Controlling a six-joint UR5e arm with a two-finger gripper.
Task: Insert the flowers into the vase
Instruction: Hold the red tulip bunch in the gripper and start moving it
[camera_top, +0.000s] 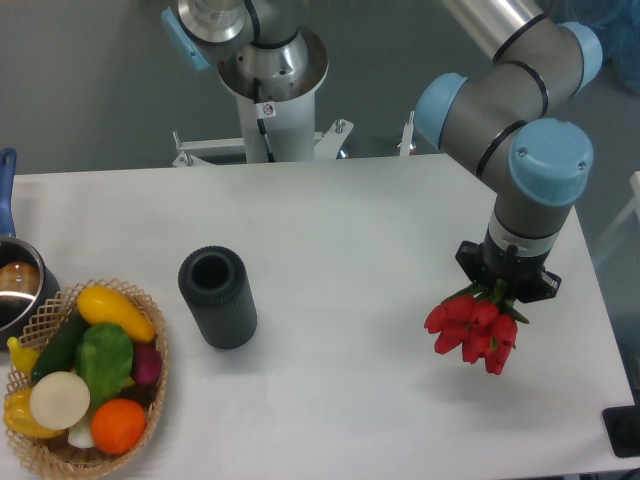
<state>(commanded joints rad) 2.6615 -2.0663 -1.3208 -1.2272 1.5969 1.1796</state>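
Tulips lifted, vase still waiting.

The two-finger gripper (505, 283) is closed on the stems of the bunch of red closed tulip buds with green leaves (473, 331), buds hanging downward over the right side of the white table (350, 230). The dark ribbed cylindrical vase (217, 297) stands upright and empty, well apart to the left, near the woven wicker basket of produce (150, 400). Carrying across, turning the bunch and inserting it remain. No writing is legible.

The arm reaches in from the upper right of the frame, grey links and blue-capped joints bending downward. Its wrist points straight down at right centre, and the gripper (497, 290) has its jaws clamped on the flowers (474, 328).
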